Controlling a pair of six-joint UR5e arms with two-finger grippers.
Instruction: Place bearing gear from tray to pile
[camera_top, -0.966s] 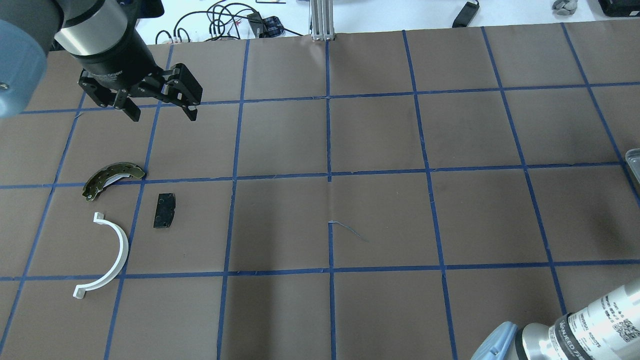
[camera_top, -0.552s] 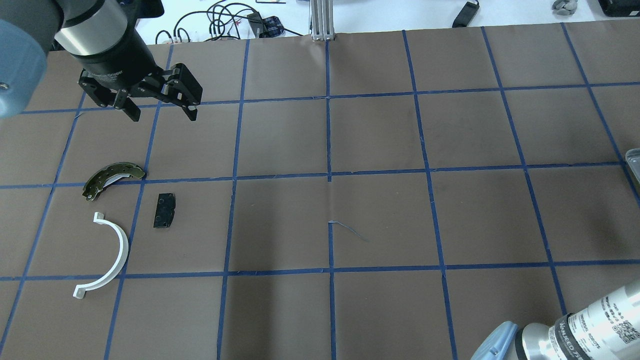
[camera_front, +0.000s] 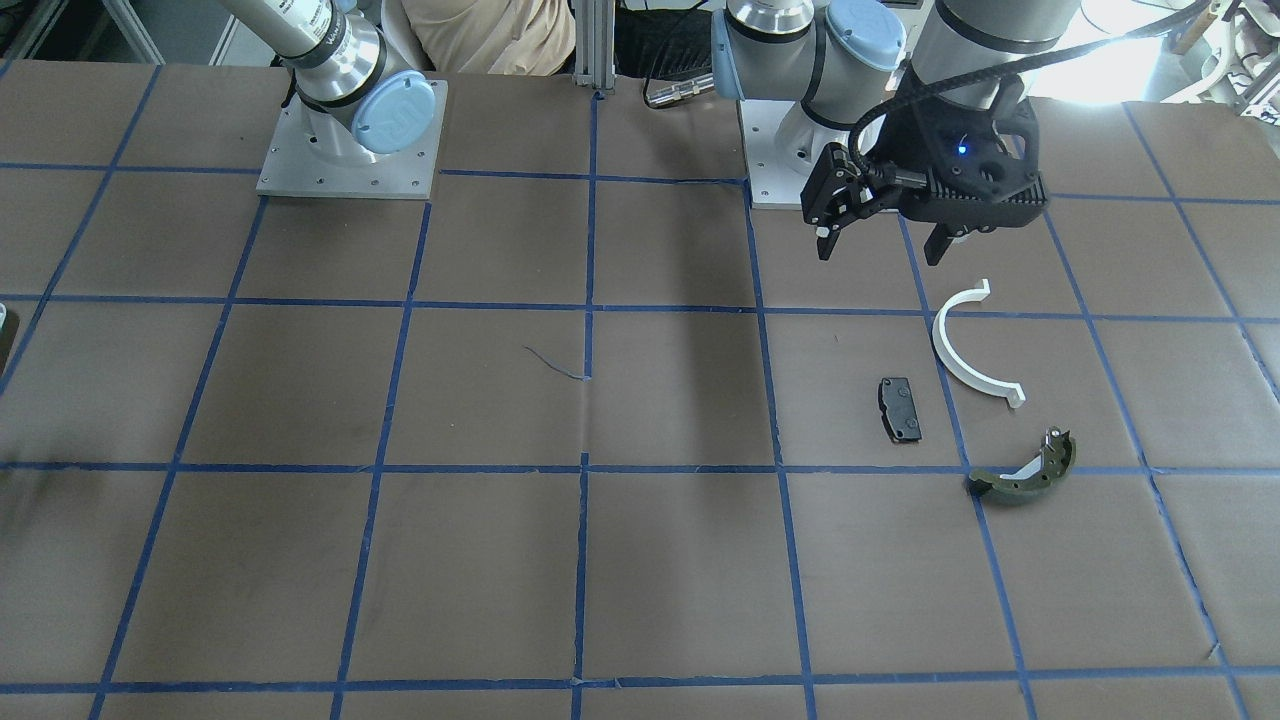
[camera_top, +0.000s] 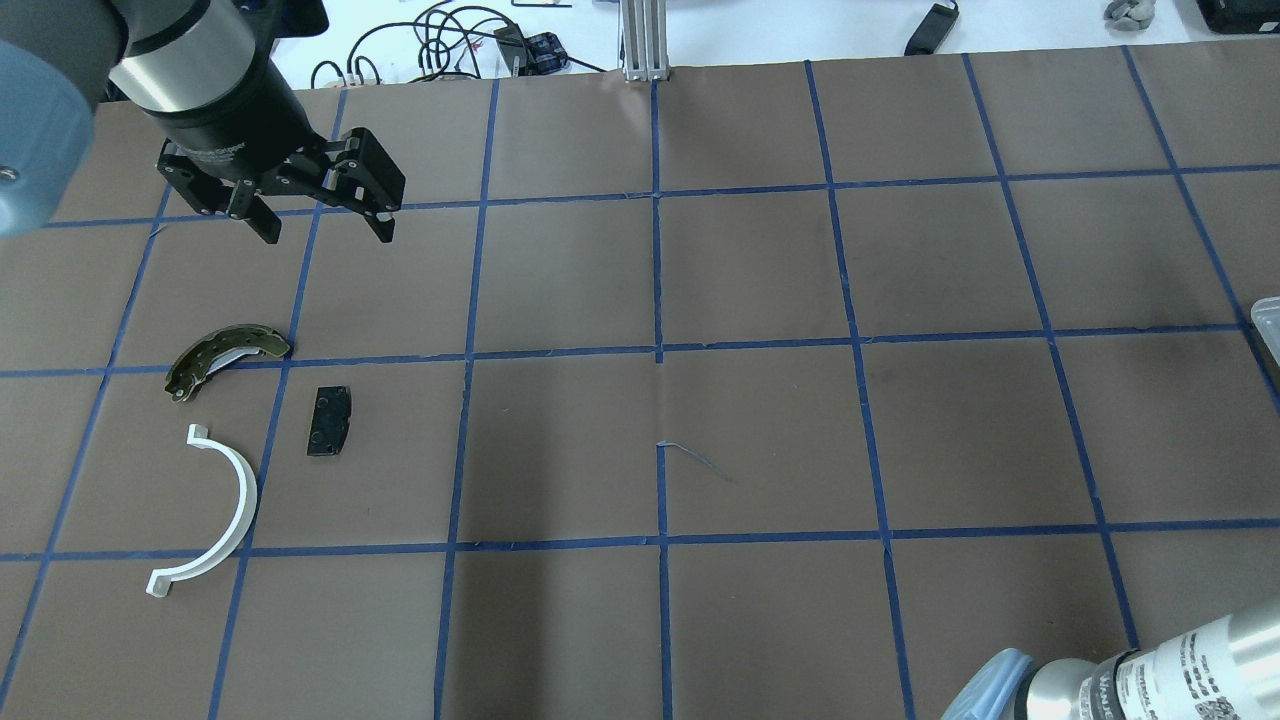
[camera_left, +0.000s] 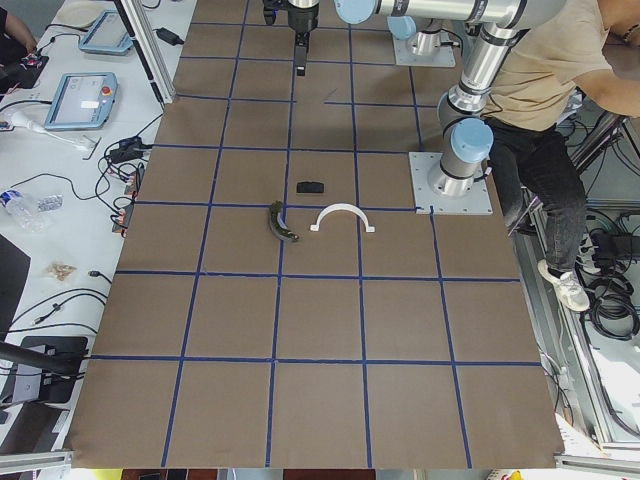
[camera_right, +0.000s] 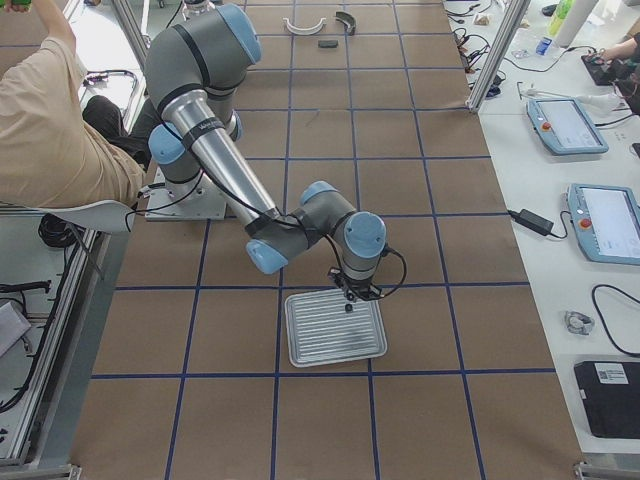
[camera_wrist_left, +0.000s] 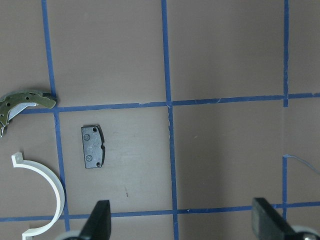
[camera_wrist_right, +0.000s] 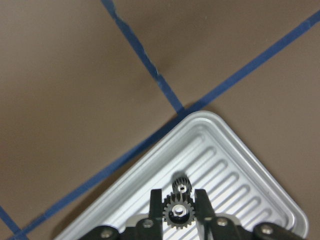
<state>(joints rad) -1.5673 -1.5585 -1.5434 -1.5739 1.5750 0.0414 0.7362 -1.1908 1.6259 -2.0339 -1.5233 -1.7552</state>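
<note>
The table (camera_top: 760, 420), covered in brown paper with a blue tape grid, is carrying all parts but the bearing gear. The right arm (camera_right: 215, 140) is lifting up from the ribbed metal tray (camera_right: 310, 345), which is lying flat at the robot's right end of the table. The left arm (camera_top: 200, 60) is hanging above the opposite end, near the pile.

The left end effector (camera_top: 326, 233) is standing with its jaws spread wide and is gripping nothing; it is touching none of the parts.

The pile is lying loose on the table, with its three parts near one another but apart. The white semicircular arc (camera_top: 247, 495) is lying flat, nearest the robot. The olive-green brake shoe (camera_top: 250, 335) is lying beyond it, with one end on a tape line. The small black pad (camera_top: 329, 421) is lying just beside both, toward the table's middle.

The right end effector (camera_wrist_right: 178, 192) is lifting the bearing gear (camera_wrist_right: 177, 212), with one finger pressing each side of the toothed rim. The bearing gear is held over the tray, near one rounded corner, well apart from the pile. It is raised off the tray.
</note>
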